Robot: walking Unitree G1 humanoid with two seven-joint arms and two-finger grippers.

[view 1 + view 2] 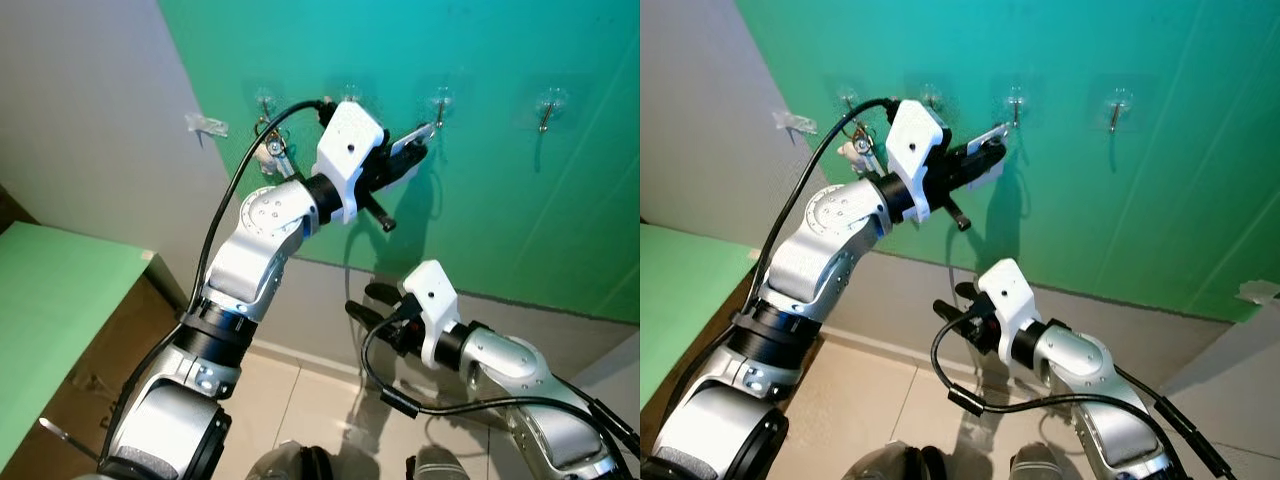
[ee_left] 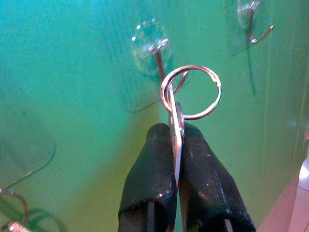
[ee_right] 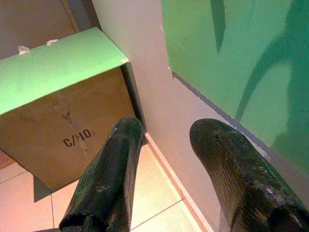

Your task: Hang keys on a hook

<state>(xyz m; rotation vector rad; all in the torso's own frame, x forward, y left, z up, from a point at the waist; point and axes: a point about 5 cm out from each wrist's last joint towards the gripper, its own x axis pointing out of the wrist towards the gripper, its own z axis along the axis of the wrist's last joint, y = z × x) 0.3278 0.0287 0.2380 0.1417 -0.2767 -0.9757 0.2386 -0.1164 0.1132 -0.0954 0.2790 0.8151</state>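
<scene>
Bright, even light fills the scene; the arms throw soft dark shadows on the green wall point(image 1: 500, 230). The clear hooks point(image 2: 150, 46) glint, slightly blurred, and the fingers point(image 3: 108, 179) look soft up close.

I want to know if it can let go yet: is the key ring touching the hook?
Cannot tell. In the left wrist view the key ring, held by the left hand, overlaps the hook, but whether metal meets metal or the ring sits in front is unclear.

Left end effector point(image 2: 177, 166): black fingers clamped on flat silver key point(image 2: 176, 137); its round steel ring point(image 2: 191, 92) overlaps clear adhesive wall hook point(image 2: 157, 50).
</scene>
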